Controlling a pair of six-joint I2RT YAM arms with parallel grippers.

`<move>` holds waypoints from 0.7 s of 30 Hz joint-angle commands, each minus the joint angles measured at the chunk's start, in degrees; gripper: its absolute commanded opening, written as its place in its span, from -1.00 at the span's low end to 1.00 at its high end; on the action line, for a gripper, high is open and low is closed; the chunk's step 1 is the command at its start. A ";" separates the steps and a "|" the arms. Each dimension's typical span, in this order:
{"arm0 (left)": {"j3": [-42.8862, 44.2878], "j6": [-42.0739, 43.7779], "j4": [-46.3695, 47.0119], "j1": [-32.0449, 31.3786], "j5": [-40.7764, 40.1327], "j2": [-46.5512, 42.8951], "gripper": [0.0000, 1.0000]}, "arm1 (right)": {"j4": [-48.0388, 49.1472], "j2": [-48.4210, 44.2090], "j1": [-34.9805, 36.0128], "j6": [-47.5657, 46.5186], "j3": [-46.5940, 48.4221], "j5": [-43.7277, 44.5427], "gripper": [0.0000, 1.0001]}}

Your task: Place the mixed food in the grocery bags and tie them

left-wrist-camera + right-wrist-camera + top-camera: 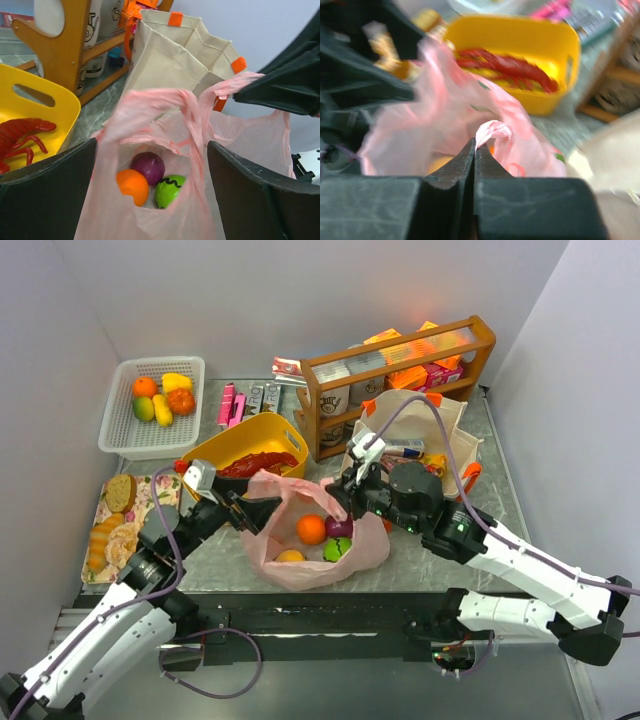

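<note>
Progress check, left to right, and calling it roughly halfway.

Far left: loose fruit (165, 398) sitting in the basket (150, 447), not bagged, so probably more loading to do. Next over, tub (212, 452) with the lobster (258, 462) in it, not part of the job as far as can be told.

Then the left end effector (151, 141), spread wide with a finger either side of the pink bag (275, 540), gripping nothing. Pink bag slumped mid-worktop (215, 565), mouth gaping. Inside: orange (132, 186), purple veg (148, 167), green ball (169, 190), plus a yellow fruit (290, 556) at the near side. No knot anywhere, so tying not done.

Just right of that, right end effector (474, 142) clenched tight on a twist of the pink bag's handle, holding it up.

Far right, tote (455, 425) standing in front of the rack (310, 410), can (404, 448) lying in its mouth, something else packed beside it but too small to tell. Handles loose, not tied either.

So: some food in both bags, zero bags tied. Guessing next up: grab the other pink handle with the left side, cross both, knot. Thin plastic, so easy to slip or tear if yanked.
</note>
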 commanded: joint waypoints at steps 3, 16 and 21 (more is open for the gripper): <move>-2.41 -0.23 -1.26 0.27 -1.84 -7.91 0.93 | -9.53 -0.46 -0.98 2.02 6.57 3.09 0.39; -5.31 -1.38 2.16 0.36 -2.89 -9.40 0.92 | -19.99 3.56 -0.72 -1.23 22.11 0.20 0.82; -5.31 -1.03 0.76 0.27 -2.81 -10.03 0.92 | -18.16 15.08 -0.63 -2.46 27.65 -4.29 0.69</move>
